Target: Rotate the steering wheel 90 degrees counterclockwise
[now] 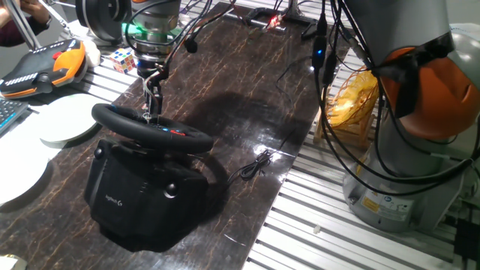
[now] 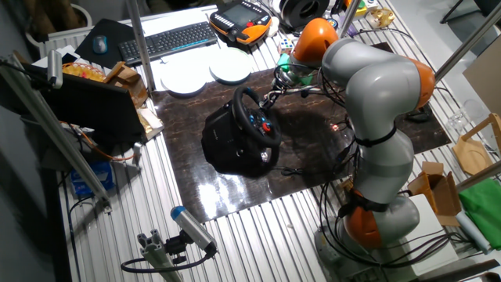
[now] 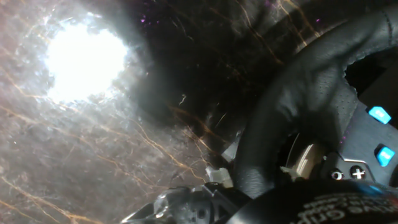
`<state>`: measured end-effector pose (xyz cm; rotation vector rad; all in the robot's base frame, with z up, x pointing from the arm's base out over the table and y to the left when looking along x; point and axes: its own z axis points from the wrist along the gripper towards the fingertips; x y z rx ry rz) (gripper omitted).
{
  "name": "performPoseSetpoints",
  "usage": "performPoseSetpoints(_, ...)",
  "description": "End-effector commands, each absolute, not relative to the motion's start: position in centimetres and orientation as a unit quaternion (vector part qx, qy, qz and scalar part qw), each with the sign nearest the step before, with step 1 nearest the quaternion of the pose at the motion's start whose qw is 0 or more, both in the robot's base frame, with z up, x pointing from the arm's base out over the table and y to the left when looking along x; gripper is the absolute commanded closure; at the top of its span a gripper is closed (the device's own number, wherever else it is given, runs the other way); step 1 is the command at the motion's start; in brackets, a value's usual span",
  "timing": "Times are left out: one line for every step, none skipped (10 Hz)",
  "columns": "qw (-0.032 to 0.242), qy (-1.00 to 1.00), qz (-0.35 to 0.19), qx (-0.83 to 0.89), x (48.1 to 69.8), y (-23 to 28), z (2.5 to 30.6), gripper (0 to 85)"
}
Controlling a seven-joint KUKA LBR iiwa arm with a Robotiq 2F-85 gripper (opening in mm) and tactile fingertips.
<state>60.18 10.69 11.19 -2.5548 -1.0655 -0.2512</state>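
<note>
Steering wheel [image 1: 150, 127], black with red and blue hub buttons, sits tilted atop its bulky black base [image 1: 146, 196] on a dark, gold-veined marble-look mat [image 1: 247, 97] laid over the ribbed aluminium bench [image 1: 330, 225] in one fixed view; the hand [image 1: 154, 101] comes down at the far part of the rim, though I cannot tell whether its fingers are apart or clamped on the rim. White plates [image 1: 67, 120] lie left of the mat, an orange-and-black pendant [image 1: 45, 64] and a colour cube [image 1: 124, 60] sit behind them, and a thin cable [image 1: 259, 163] snakes across the glossy mat, which throws back ceiling light. From the other fixed view the wheel [image 2: 256, 117] stands near the middle of the mat [image 2: 313, 145], its face turned toward the grey-and-orange arm [image 2: 376, 102], with the hand [image 2: 274, 95] at the upper rim; a keyboard [image 2: 168, 39] and mouse [image 2: 98, 45] sit at the far edge, two plates [image 2: 207, 74] beside the mat, and cardboard boxes [image 2: 434, 184] near the arm's foot. Hand view shows the thick perforated rim [image 3: 292, 106] close up at right with blue buttons [image 3: 379, 115], over marble with a bright glare spot [image 3: 84, 59].
</note>
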Motion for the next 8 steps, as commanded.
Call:
performPoseSetpoints(0.180, -0.380, -0.089, -0.903, 60.19, 10.70, 11.20, 51.0)
performPoseSetpoints(0.180, -0.385, -0.088, -0.901, 60.18, 10.70, 11.21, 51.0)
performPoseSetpoints(0.180, -0.387, -0.089, -0.900, 60.15, 10.71, 11.28, 51.3)
performPoseSetpoints(0.179, -0.390, -0.091, -0.899, 60.10, 10.71, 11.38, 52.3)
performPoseSetpoints(0.178, -0.394, -0.092, -0.897, 60.08, 10.71, 11.42, 55.0)
performPoseSetpoints(0.176, -0.400, -0.095, -0.895, 60.00, 10.73, 11.58, 56.3)
performPoseSetpoints(0.174, -0.405, -0.098, -0.892, 59.94, 10.77, 11.74, 57.0)
performPoseSetpoints(0.172, -0.411, -0.100, -0.890, 59.88, 10.90, 11.85, 57.3)
